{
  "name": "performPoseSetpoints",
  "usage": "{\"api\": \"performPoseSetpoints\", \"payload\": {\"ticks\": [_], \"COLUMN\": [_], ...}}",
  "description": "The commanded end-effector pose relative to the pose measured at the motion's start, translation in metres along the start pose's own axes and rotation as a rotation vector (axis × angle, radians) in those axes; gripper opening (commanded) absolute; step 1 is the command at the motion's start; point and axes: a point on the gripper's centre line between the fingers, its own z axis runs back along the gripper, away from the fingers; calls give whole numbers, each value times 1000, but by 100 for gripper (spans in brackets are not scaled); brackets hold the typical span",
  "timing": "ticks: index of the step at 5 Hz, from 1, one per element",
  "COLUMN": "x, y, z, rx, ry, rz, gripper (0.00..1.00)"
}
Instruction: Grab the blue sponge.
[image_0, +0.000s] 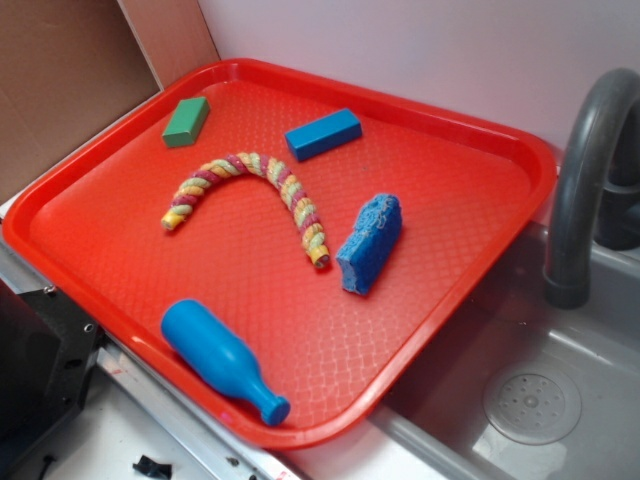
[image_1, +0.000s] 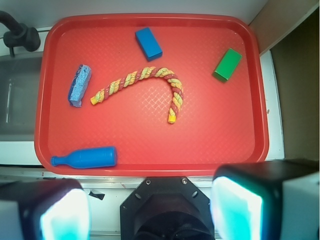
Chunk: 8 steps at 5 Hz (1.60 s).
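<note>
One blue sponge (image_1: 79, 85) lay on its edge at nine o'clock on the tray (image_1: 150, 160); jaws released, well apart from it.

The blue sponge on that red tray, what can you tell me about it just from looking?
The sponge is a thick blue rectangle with a rough, porous surface and ragged edges, and looks soft and foamy. It stands on a long narrow edge on the red tray, near the side by the sink. One end of the striped rope lies close beside it; whether they touch is unclear. Nothing holds it: the gripper is open, off the tray.
</note>
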Motion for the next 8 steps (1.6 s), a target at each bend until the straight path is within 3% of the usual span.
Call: {"api": "performPoseSetpoints", "payload": {"ticks": [1, 3, 4, 6, 7, 8], "x": [0, 13, 30, 68, 90, 108], "y": [0, -12, -29, -71, -91, -97], "z": [0, -11, -27, -67, -99, -125], "rx": [0, 21, -15, -68, -66, -71], "ry": [0, -42, -76, -164, -167, -184], "rz": [0, 175, 285, 316, 313, 349], "gripper": [100, 100, 100, 100, 100, 100]}}
